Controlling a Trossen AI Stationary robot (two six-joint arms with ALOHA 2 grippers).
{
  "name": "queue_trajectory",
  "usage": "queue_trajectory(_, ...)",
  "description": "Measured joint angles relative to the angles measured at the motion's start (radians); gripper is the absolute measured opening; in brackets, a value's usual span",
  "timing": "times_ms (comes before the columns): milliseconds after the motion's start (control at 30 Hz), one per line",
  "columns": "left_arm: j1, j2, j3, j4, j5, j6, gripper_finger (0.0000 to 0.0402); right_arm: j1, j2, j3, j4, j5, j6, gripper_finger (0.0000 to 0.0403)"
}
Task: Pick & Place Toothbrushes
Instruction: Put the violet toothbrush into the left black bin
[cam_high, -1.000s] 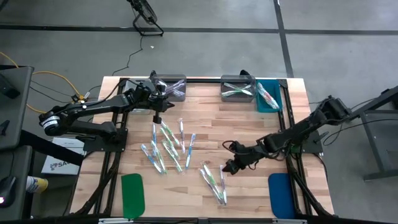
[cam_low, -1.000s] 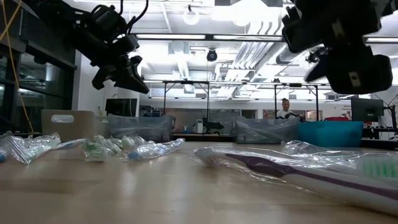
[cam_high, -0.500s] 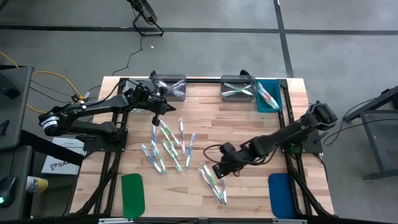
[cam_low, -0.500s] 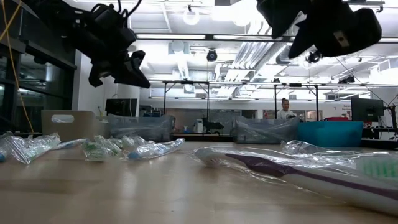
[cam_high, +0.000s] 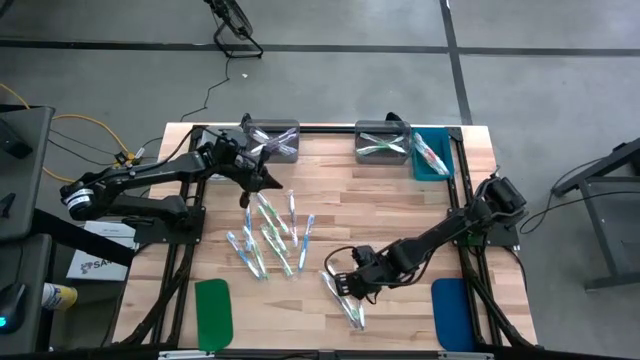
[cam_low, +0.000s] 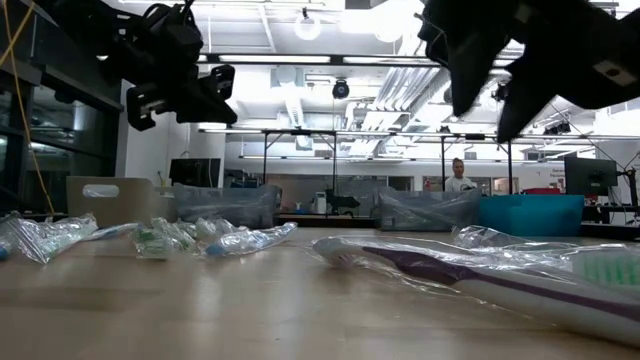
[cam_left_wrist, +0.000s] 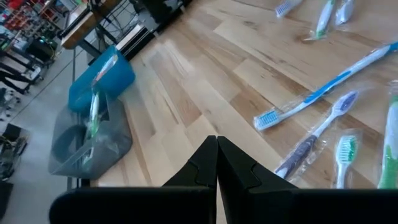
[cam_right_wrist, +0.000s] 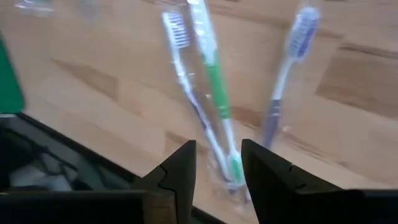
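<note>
High view: right gripper low over near-centre toothbrush cluster on worktop; left gripper above far end of left toothbrush pile.
Left wrist view: fingers closed together, empty; toothbrushes beyond.
Right wrist view: fingers parted, green-handled toothbrush between them.

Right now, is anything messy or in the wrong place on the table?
Yes. Many toothbrushes lie scattered loose on the wooden table, pointing every which way, while only a few sit in the bins at the far edge. Nothing looks broken.
</note>
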Motion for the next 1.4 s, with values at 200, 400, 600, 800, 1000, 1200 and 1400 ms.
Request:
queue_trajectory(200, 0.000, 0.001, 0.000, -0.005, 0.020, 0.000, 0.0000, 0.002, 0.000, 0.000, 0.060, 0.027, 0.010, 0.0121)
queue_trajectory(400, 0.000, 0.001, 0.000, -0.006, 0.025, 0.003, 0.0000, 0.002, 0.000, 0.000, 0.009, 0.023, 0.010, 0.0121)
queue_trajectory(600, 0.000, 0.001, 0.000, -0.006, 0.025, 0.007, 0.0000, 0.001, 0.005, 0.000, -0.131, 0.026, 0.005, 0.0121)
queue_trajectory(800, 0.000, 0.002, 0.000, -0.005, 0.023, 0.007, 0.0000, -0.003, 0.027, 0.000, -0.143, 0.077, -0.030, 0.0121)
queue_trajectory(1000, 0.000, 0.002, 0.000, -0.002, 0.023, 0.009, 0.0000, -0.007, 0.100, 0.000, -0.104, 0.063, -0.058, 0.0121)
queue_trajectory(1200, 0.000, 0.002, 0.000, -0.005, 0.022, 0.011, 0.0000, -0.020, 0.149, 0.000, -0.080, 0.052, -0.067, 0.0121)
queue_trajectory(1400, 0.000, 0.002, 0.000, -0.006, 0.021, 0.026, 0.0000, -0.027, 0.171, 0.000, -0.088, 0.049, -0.077, 0.0121)
